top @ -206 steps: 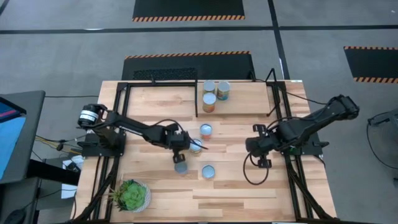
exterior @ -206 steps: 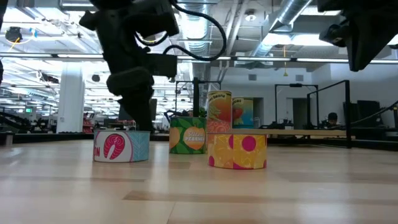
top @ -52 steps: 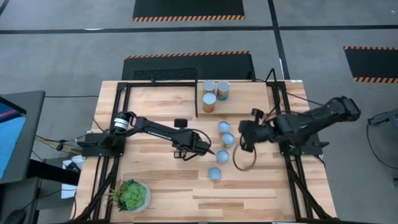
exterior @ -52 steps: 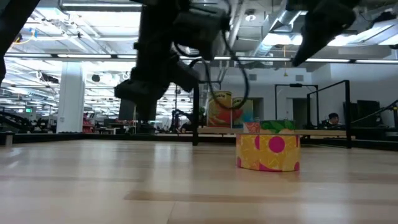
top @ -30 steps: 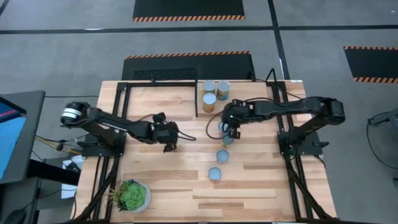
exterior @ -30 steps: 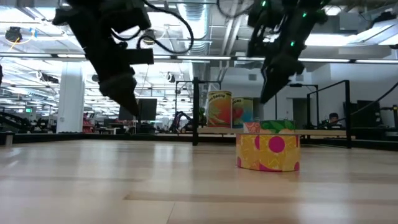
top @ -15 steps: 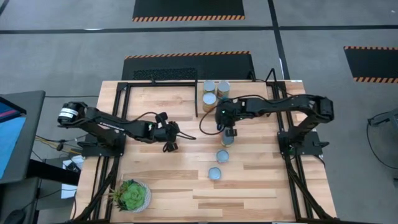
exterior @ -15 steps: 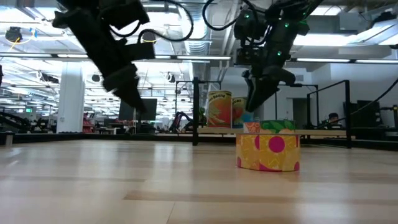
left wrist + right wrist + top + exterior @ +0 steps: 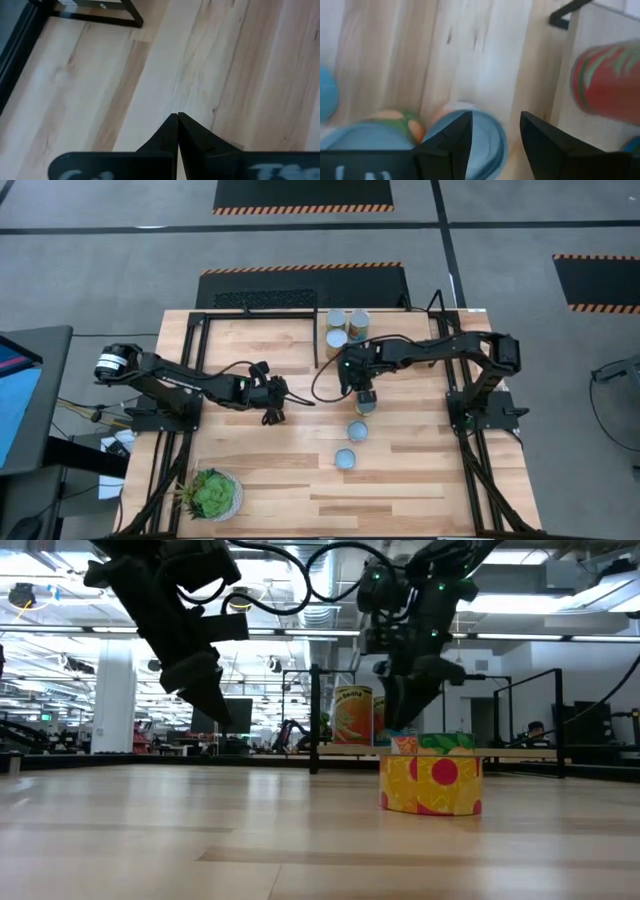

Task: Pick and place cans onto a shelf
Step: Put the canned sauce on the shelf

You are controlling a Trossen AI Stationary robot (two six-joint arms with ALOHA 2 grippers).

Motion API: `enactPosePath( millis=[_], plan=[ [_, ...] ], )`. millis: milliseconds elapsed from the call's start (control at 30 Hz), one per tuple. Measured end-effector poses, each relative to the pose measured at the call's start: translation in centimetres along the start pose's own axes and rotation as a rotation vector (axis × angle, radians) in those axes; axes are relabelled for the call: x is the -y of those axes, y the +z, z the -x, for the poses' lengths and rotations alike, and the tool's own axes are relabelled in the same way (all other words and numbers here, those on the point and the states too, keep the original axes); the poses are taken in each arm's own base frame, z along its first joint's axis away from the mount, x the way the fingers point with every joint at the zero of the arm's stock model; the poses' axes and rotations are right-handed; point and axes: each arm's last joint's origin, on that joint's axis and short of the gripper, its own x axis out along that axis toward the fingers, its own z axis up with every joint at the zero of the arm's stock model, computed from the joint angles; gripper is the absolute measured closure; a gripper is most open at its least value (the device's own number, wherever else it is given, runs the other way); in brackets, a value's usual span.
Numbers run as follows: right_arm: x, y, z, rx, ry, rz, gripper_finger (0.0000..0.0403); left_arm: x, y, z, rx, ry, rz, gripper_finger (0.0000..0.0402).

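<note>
Mid-counter, right gripper (image 9: 352,387) fingers wide over a can (image 9: 365,402), lining up the grab | left gripper (image 9: 272,412) pinched shut (just parked)

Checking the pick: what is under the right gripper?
The open right gripper hangs over a can, its silver-blue lid between the fingers. The can's sides are mostly hidden.

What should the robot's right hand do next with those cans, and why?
Probably lower and close on the can right under it. The right hand is open above that can, three more cans already stand on the shelf, and the left hand waits shut.
</note>
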Motion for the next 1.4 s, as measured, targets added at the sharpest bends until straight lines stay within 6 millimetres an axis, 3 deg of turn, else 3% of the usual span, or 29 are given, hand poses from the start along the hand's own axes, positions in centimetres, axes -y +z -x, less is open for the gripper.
enactPosePath(
  millis=[500,967,1133,1400],
  plan=[
    [1.1,-1.2,-0.7,-0.073,0.018,-0.027,0.0231,0.1,0.2,0.0,0.014,-0.014,0.011,0.0401],
    [0.9,-1.8,-1.1,-0.101,0.032,-0.060,0.0252,0.1,0.2,0.0,0.014,-0.014,0.036,0.0401],
    [0.8,-1.9,-1.1,-0.111,0.034,-0.096,0.0282,0.1,0.2,0.0,0.014,-0.014,0.037,0.0401],
    [0.6,-1.8,-1.0,-0.116,0.036,-0.132,0.0363,0.1,0.1,0.0,0.004,-0.038,0.084,0.0401]
  ],
)
